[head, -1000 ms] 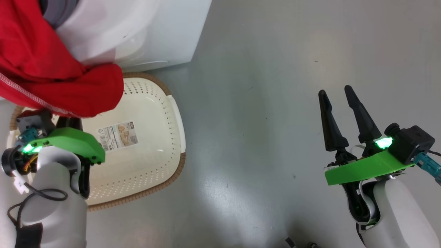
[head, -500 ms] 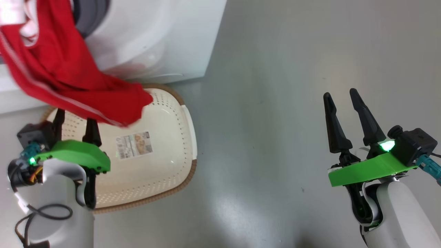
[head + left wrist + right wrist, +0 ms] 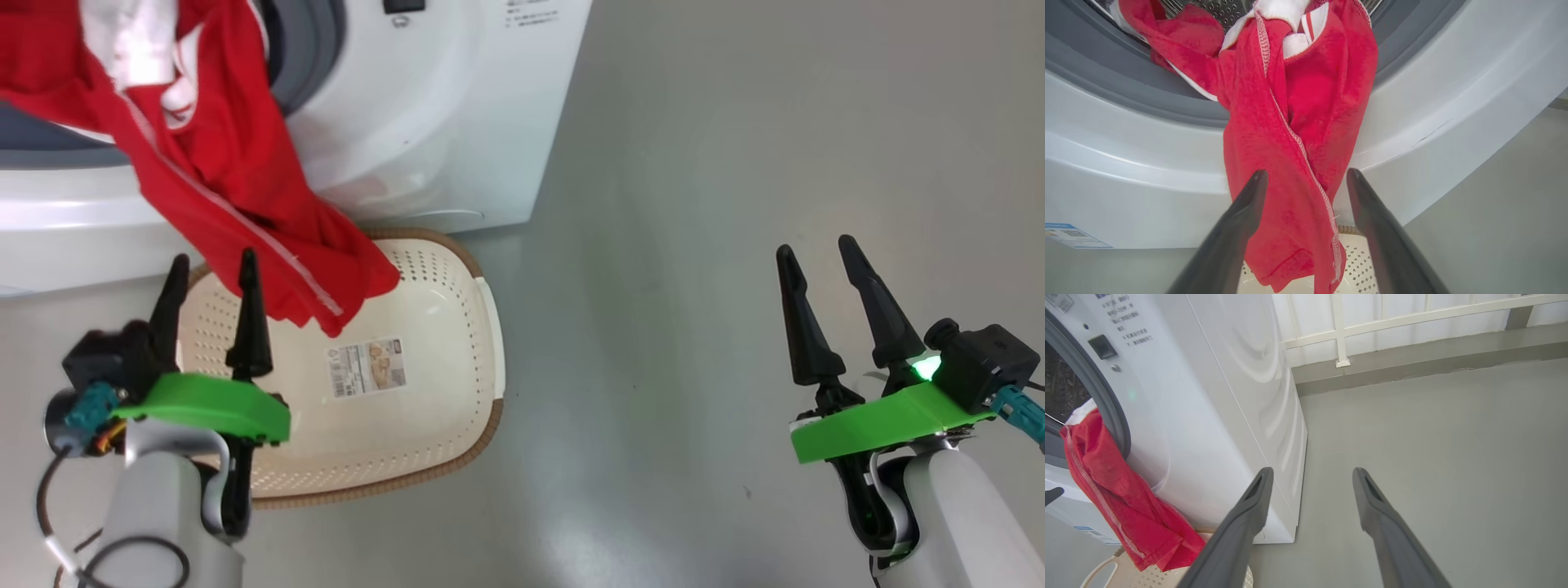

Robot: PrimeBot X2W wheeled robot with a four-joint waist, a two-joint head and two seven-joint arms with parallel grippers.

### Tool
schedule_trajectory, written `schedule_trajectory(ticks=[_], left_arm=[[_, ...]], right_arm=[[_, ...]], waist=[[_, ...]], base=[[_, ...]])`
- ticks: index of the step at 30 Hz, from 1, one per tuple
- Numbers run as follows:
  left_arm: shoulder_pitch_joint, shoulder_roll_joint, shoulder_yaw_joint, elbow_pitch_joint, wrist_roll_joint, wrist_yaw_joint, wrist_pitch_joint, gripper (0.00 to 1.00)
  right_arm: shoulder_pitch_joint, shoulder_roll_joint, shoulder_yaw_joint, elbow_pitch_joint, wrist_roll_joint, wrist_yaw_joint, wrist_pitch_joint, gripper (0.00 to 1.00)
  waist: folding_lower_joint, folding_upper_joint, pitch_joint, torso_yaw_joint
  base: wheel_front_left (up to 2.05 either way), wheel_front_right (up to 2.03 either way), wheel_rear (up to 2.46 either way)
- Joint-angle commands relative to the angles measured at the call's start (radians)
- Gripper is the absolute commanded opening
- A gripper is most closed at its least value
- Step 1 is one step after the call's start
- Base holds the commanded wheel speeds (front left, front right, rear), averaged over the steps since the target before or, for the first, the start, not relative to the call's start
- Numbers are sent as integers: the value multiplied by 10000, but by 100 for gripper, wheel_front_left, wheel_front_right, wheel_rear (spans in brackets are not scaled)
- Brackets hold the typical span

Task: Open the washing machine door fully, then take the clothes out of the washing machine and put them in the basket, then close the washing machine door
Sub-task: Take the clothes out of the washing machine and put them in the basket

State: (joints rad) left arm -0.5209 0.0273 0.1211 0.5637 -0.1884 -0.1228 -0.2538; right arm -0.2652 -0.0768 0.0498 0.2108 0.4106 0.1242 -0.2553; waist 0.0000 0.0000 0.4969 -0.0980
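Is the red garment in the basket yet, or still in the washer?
Half out: the red garment drapes from the drum over the grey ring, its end dangling above the basket.

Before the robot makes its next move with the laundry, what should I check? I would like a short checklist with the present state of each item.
1. Left gripper open, ready to grasp: ok.
2. Bright red fabric garment with white trim fully out of the white washing machine: not ok, its top hangs from the steel drum.
3. Garment's lower end over the cream perforated plastic basket: ok.
4. Right gripper open and empty, over the grey floor: ok.
5. Other clothes left in the drum: cannot tell.
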Motion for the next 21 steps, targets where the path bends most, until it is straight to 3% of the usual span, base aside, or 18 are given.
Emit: schedule_trajectory(ticks=[1, 12, 21], left_arm=[[392, 231, 174, -399, -21, -1, -80, 100], [2160, 230, -175, -2478, -54, 498, -80, 100], [2909, 230, -400, -3383, -319, 856, -80, 100]], right_arm=[[299, -119, 200, -174, -128, 65, -65, 100], [500, -248, 311, -119, -108, 65, -65, 100], [601, -300, 215, -174, -121, 65, -65, 100]], waist=[[0, 0, -179, 136], [0, 0, -622, 138], [0, 0, -618, 200]], base=[[0, 0, 0], [0, 0, 0], [0, 0, 0]])
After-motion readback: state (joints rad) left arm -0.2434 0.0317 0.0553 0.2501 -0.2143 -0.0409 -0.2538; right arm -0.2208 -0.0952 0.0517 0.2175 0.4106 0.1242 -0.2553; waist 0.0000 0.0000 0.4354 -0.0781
